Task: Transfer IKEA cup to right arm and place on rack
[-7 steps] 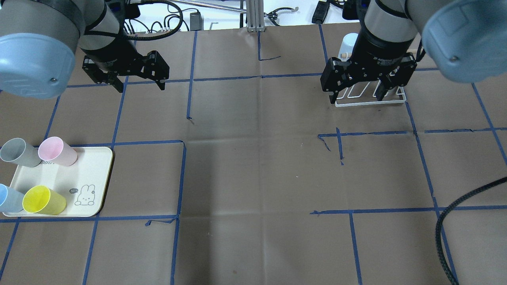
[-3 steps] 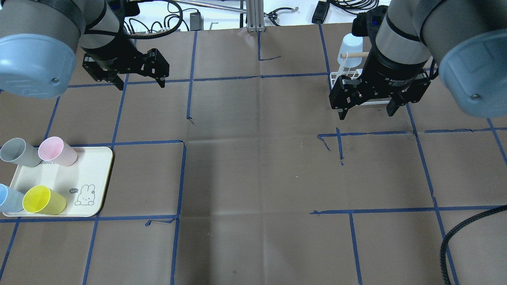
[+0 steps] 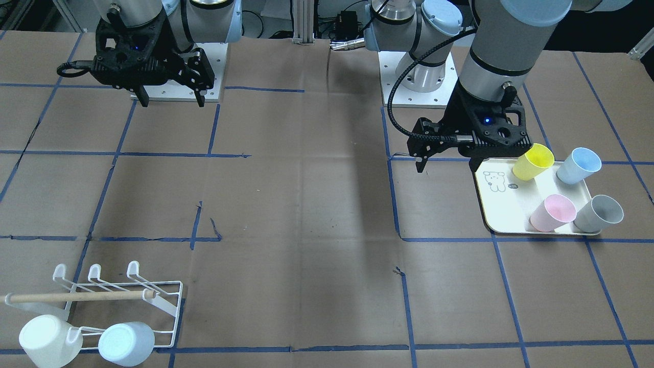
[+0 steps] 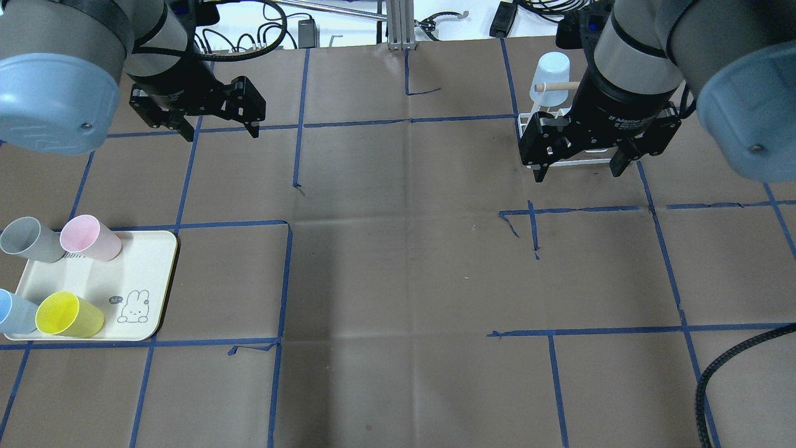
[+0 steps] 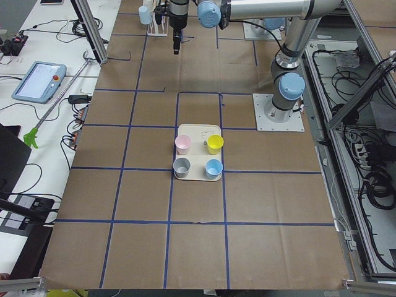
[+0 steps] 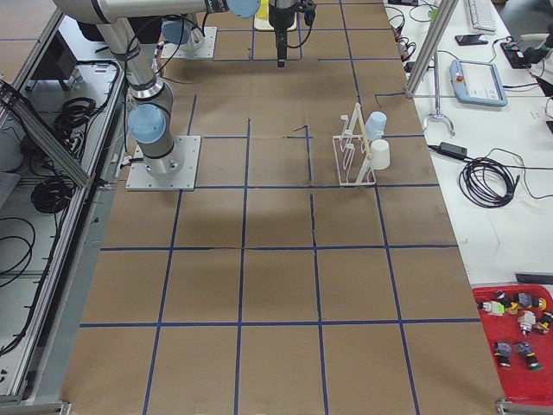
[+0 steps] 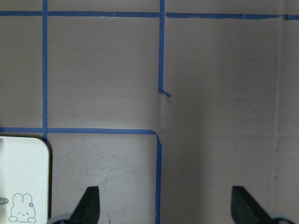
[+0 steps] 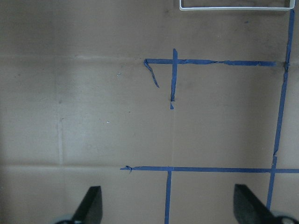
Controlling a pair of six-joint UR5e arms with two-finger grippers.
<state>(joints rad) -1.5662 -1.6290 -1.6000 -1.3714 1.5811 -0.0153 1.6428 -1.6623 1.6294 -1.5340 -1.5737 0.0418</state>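
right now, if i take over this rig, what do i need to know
Left tool: open, empty, raised above the table beside the tray.
Right tool: open, empty, raised on the robot's side of the rack, clear of it.
Done: a white cup and a pale blue cup sit on the rack.
Left: the yellow cup, blue cup, pink cup and grey cup stand on the tray. None is picked up or handed over yet.
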